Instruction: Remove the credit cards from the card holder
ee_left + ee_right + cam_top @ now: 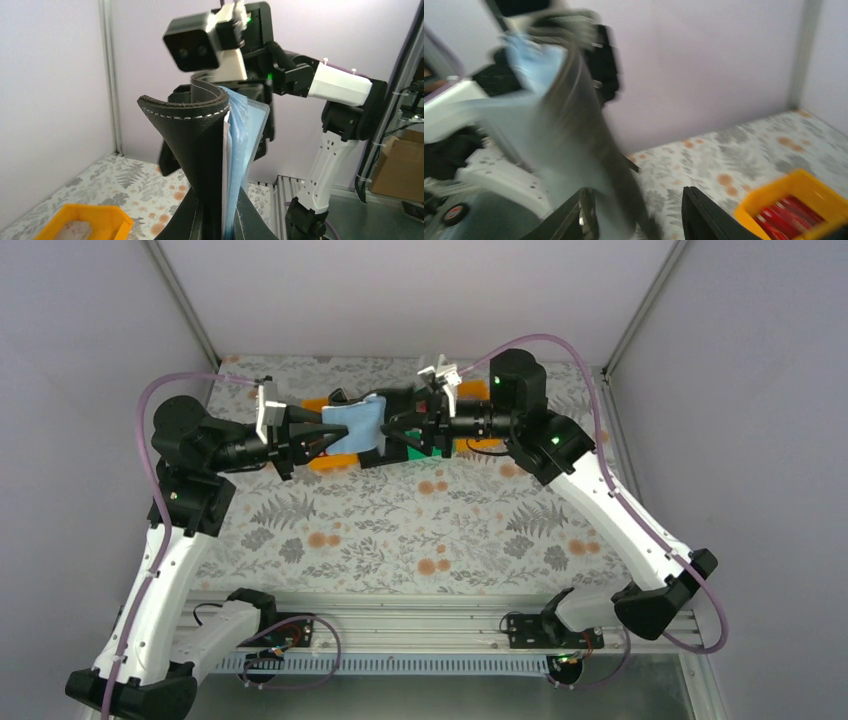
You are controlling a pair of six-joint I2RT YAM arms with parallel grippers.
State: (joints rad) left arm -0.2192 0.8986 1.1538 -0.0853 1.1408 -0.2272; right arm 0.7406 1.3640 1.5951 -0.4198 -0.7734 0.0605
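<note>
- Left gripper [219,210]: pinched tight on the near end of the black stitched-leather book-like card holder [190,130], which is held above the floral-print table [125,185].
- Pale blue-grey plastic sleeves: edge-on inside the holder's fold.
- Right gripper [636,195]: fingers spread, the holder's far end between them; view blurred.

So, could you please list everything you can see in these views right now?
Card holder: one, black, held in the air between the grippers.
Plastic sleeves: count unclear, pale blue, inside the card holder.
Orange bin: one, orange, on the table.
Second orange bin: one, orange, on the table, holding red items.
Table: one, floral, underneath.
Left gripper: one, black, shut on the card holder.
Right gripper: one, black, open around the card holder.
</note>
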